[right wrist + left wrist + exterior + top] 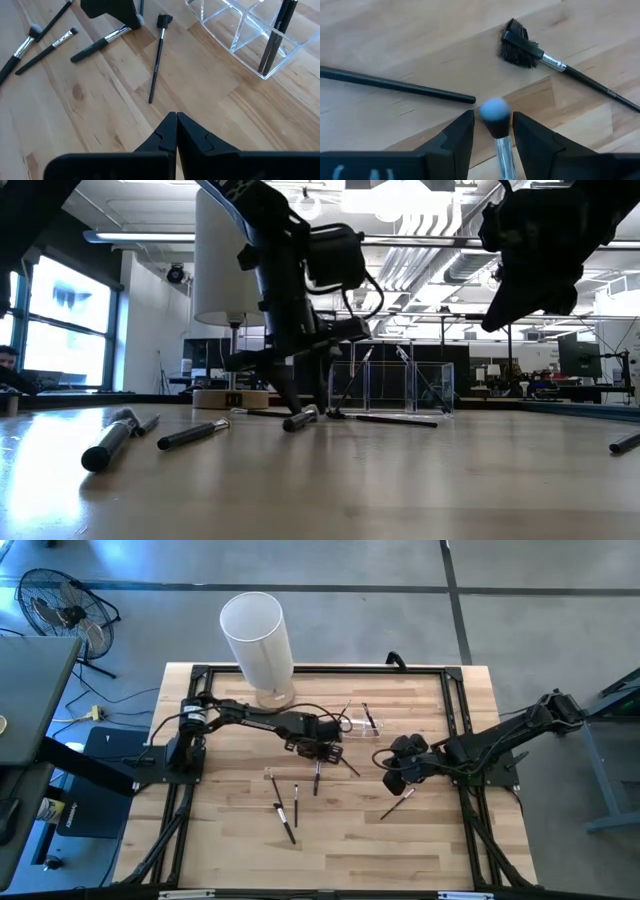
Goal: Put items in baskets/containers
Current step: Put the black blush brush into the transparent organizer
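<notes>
Left wrist view shows me my left gripper (492, 132) with fingers parted around a pale-tipped, silver-ferruled brush (496, 120) lying on the wooden tabletop (395, 40) near its middle. My right gripper (176, 131) hovers nearby, fingers pressed together, empty. Two dark brushes (274, 37) stand in the clear plastic holder (240, 30) toward the far edge.

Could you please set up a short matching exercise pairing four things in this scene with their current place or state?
1. left gripper
2. right gripper
3. clear holder
4. white cylinder

A. fingers pressed together, nothing between them
B. stands at the table's far edge
C. open around a blue-tipped brush
D. holds upright dark brushes in its compartments

Pairs: 1-C, 2-A, 3-D, 4-B
</notes>
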### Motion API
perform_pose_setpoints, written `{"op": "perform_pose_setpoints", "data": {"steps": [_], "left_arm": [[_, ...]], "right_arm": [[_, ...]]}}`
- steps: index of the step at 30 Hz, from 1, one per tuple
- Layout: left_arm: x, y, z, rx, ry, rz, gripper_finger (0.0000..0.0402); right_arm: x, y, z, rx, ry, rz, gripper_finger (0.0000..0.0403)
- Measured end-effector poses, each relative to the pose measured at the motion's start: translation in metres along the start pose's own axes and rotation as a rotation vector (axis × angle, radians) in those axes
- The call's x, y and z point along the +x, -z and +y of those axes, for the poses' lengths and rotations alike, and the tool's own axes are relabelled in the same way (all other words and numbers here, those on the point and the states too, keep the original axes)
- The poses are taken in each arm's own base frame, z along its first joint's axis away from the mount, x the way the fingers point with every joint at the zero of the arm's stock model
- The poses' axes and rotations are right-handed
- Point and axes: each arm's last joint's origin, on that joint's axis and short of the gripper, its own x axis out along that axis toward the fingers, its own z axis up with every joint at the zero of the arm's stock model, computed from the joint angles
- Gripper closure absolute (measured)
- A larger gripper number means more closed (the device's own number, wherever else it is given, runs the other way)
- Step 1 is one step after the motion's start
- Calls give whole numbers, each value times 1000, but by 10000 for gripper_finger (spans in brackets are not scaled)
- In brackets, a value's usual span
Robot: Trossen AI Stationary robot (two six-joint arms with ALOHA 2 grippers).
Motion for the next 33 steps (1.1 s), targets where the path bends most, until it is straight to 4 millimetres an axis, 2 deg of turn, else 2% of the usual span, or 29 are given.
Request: {"op": "perform_pose_setpoints", "data": {"steps": [6,9,12,15,18,21,24,28,33], "left_arm": [[5,0,0,-9,-11,6,273],[5,0,2,-2,-29,-11,313],[6,0,3,36,-42,-15,378],[6,5,-1,75,-23,3,384],[2,17,-10,144,-34,11,390],[-3,37,-21,216,-59,9,395],[-23,53,-31,292,-35,-49,396],[-62,64,-39,374,-18,-254,398],[-121,66,-39,473,11,-549,399]], "right_arm": [[0,0,0,-8,-1,8,399],[0,0,0,-20,0,8,401],[0,0,0,-35,0,8,401],[0,1,0,-36,1,8,399],[0,1,-1,-37,5,6,401],[0,1,-1,-42,7,5,401],[0,1,-1,-45,9,6,399],[0,1,-1,-47,11,7,400],[0,1,-2,-49,21,1,400]]}}
